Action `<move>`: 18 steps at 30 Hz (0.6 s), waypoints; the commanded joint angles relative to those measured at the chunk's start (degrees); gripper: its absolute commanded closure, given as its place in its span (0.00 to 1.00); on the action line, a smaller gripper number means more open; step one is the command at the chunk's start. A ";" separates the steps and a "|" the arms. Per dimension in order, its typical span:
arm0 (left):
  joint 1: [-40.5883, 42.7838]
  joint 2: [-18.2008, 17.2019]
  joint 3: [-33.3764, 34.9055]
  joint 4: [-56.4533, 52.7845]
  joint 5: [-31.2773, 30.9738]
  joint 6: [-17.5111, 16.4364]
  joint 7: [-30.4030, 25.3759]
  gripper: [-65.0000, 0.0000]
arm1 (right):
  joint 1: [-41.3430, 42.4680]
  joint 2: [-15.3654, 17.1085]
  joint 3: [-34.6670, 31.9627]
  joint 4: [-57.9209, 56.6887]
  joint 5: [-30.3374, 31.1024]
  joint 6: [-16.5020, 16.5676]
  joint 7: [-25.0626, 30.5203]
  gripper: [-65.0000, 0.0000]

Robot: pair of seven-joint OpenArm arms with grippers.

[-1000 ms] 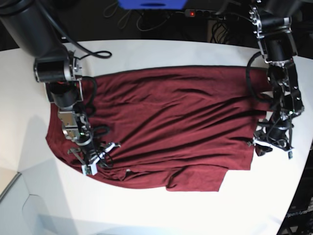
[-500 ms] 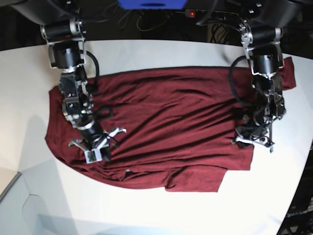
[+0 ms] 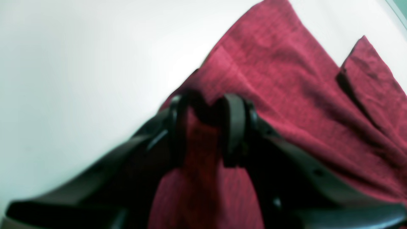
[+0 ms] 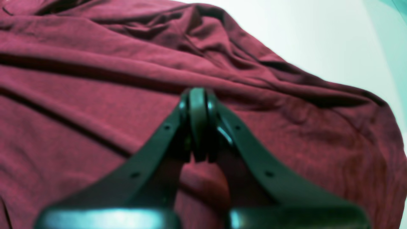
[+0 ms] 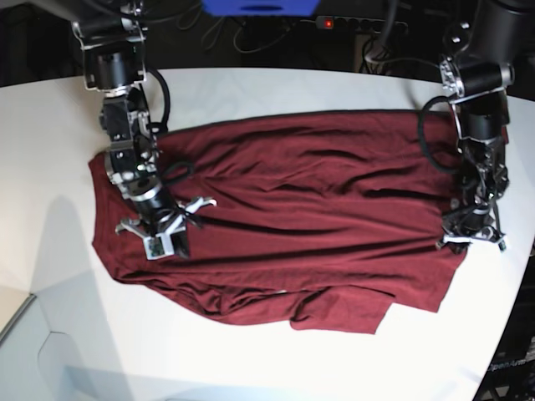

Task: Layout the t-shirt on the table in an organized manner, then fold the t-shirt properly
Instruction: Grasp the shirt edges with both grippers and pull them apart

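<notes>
The white bench [image 5: 276, 368] fills the base view, with a curved near edge and bare surface on all sides of the cloth. The dark maroon t-shirt [image 5: 292, 217] lies spread across its middle, wrinkled, with long creases running across it; its lower hem is uneven, with a flap jutting toward the near edge of the bench. In the base view the right arm reaches down from the upper left, and the right end effector [image 5: 163, 236] sits over the shirt's left portion, inside the cloth's outline and close to its lower-left edge. In the right wrist view the right end effector [image 4: 197, 124] has its two fingers pressed together with no cloth showing between them, and maroon fabric lies beneath and all around it; whether the tips touch the cloth cannot be told. The left arm comes down at the right side of the base view, where the left end effector [image 5: 472, 238] meets the shirt's right edge. In the left wrist view the left end effector [image 3: 203, 130] has its fingers parted over the t-shirt [image 3: 286, 95] at its border, with bare bench [image 3: 79, 63] just beside the fingers.
</notes>
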State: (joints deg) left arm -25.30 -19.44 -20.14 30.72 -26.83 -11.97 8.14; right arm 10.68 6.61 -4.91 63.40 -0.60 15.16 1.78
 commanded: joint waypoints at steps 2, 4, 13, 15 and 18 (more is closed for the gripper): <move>-2.44 -1.26 -0.03 0.44 0.41 0.67 0.52 0.71 | -0.35 0.29 0.12 1.70 0.65 0.01 1.69 1.00; -3.49 -1.70 -0.03 0.44 0.41 0.67 0.61 0.71 | -2.02 0.29 0.12 3.64 0.65 0.01 1.69 1.00; -5.87 -1.96 -0.03 3.61 0.32 0.67 1.05 0.71 | -10.46 3.37 0.29 13.04 0.65 0.01 1.60 1.00; -5.16 -1.96 -0.03 4.93 0.32 0.67 1.05 0.71 | -11.60 4.42 1.08 12.34 0.65 0.01 1.60 1.00; -2.96 -1.61 -0.03 8.80 0.24 0.67 2.10 0.71 | -13.09 4.51 2.67 10.76 0.73 0.01 1.60 1.00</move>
State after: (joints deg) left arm -27.03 -20.12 -20.14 38.70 -26.22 -10.92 10.98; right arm -3.22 10.66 -2.37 73.06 -0.60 15.33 1.23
